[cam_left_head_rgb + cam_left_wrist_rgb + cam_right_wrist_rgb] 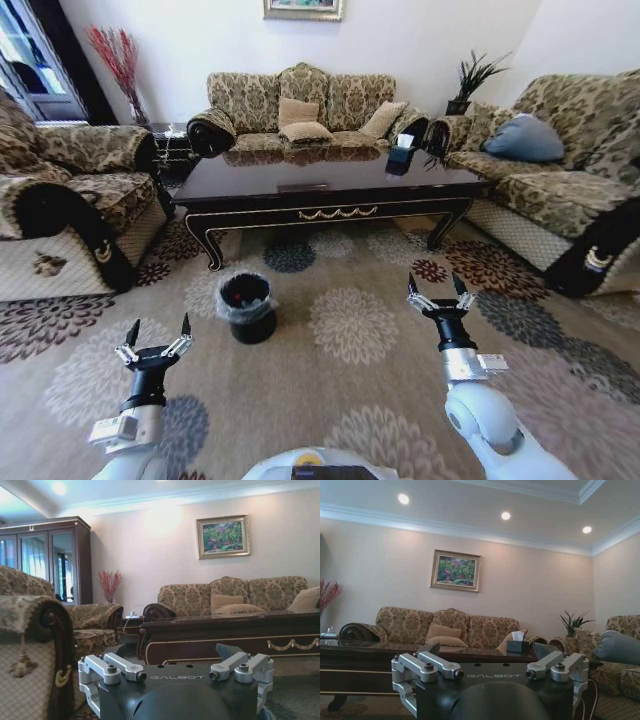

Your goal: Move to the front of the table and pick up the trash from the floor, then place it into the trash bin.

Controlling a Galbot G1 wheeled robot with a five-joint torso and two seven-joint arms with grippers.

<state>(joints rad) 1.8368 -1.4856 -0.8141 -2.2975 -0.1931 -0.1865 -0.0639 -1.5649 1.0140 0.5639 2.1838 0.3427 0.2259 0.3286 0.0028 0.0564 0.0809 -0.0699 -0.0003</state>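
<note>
Nearest the robot, both arms are held low and forward over the carpet (350, 400). The left gripper (158, 335) is seen with its fingers spread wide and nothing between them; the right gripper (437, 288) is likewise wide open and empty. Neither is touching anything.

Just beyond and between the arms, nearer the left one, the bin (247, 306) stands upright on the carpet, its thin liner folded over the rim. Something small and reddish can be made out inside it, but what it is cannot be told. No tissue, bottle or scrap can be made out on the carpet around the bin or between the grippers.

Behind the bin the table (330, 190) spans the room, with a tissue box (403, 152) on its far right corner. Sofas close the scene on three sides.

The table front is judged to be reached already. The pick-up and drop are judged already done.
</note>
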